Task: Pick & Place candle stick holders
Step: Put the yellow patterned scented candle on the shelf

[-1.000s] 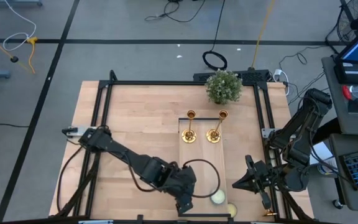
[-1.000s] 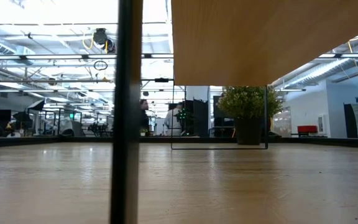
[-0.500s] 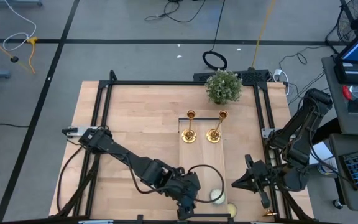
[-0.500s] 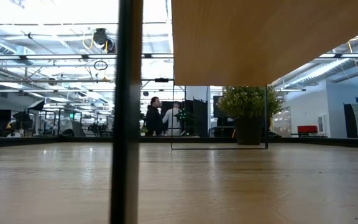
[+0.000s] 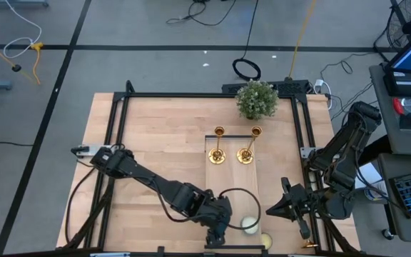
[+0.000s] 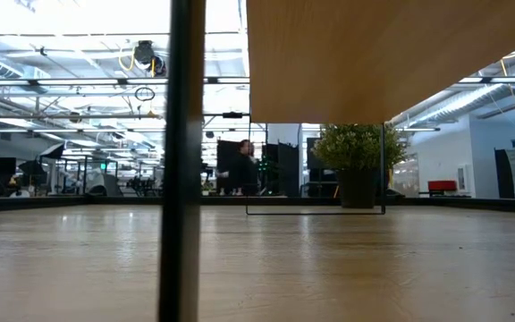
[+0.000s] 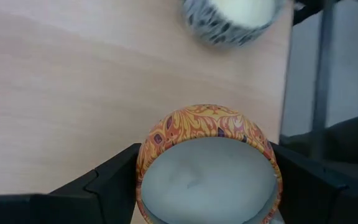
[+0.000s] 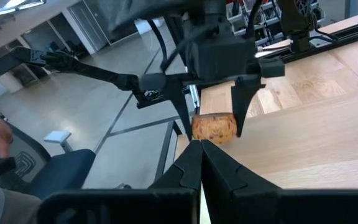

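- left gripper [image 5: 215,238] is at the near edge of the table [image 5: 155,143], low in the high view, just left of the pale candle [image 5: 250,225]
- its jaws are spread wide around an orange patterned candle tin [image 7: 208,163] with pale wax inside; a finger [image 7: 101,186] sits on each side of the tin, and the right wrist view shows the same tin [image 8: 214,126] pinched between the two fingers, lifted off the wood
- a second tin with a grey patterned wall [image 7: 229,18] sits on the table just beyond the held one, in the left wrist view
- another pale round candle [image 5: 265,242] lies at the table's near edge, close beside the first one
- the candle stick holders are not in any gripper: two gold ones stand upright mid-table, left one [image 5: 217,147] and right one [image 5: 247,146], side by side on a lighter board [image 5: 232,185], apart from each other
- a third holder can be made out in the high view, near the table's near edge just below the right gripper's fingers
- potted plant [image 5: 256,99] is at the far edge, beyond the holders
- right gripper [image 5: 273,210] waits at the right edge of the table, fingers fully closed on nothing, tips [image 8: 199,163] pressed together, pointing toward the left arm
- low view shows only bare wood, a dark post [image 6: 182,161] and the plant [image 6: 358,152]; a person [image 6: 242,168] stands far off in the room
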Controlling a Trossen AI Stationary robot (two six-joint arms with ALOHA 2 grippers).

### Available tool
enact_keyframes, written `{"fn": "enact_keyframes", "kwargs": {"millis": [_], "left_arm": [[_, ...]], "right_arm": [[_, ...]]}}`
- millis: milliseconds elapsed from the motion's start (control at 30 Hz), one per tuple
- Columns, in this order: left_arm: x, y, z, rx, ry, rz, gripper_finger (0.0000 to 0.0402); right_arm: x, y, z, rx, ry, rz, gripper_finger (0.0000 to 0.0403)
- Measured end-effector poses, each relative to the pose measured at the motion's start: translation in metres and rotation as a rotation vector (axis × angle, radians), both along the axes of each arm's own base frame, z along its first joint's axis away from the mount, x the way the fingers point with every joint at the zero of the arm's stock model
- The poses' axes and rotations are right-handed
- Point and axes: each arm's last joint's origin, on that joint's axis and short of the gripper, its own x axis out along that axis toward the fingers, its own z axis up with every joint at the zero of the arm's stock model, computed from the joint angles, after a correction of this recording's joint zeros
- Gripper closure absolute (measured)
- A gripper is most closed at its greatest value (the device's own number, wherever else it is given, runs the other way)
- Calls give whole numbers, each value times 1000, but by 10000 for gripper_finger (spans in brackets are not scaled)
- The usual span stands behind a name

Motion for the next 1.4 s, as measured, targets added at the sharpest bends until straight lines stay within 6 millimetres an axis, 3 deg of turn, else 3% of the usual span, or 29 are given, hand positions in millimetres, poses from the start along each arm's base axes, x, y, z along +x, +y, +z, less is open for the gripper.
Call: {"fn": "enact_keyframes", "kwargs": {"millis": [500,700,967,1233,1400], "left_arm": [[-3,0,0,8,15,-1,107],[-3,0,0,3,28,11,78],[-3,0,0,-8,32,3,105],[-3,0,0,-1,24,27,31],[-3,1,0,-4,25,42,17]], "right_arm": [[0,0,0,-3,-1,1,403],[0,0,0,-8,-2,3,403],[0,0,0,-12,-3,4,403],[0,0,0,-12,-3,4,403],[0,0,0,-13,-3,4,403]]}}
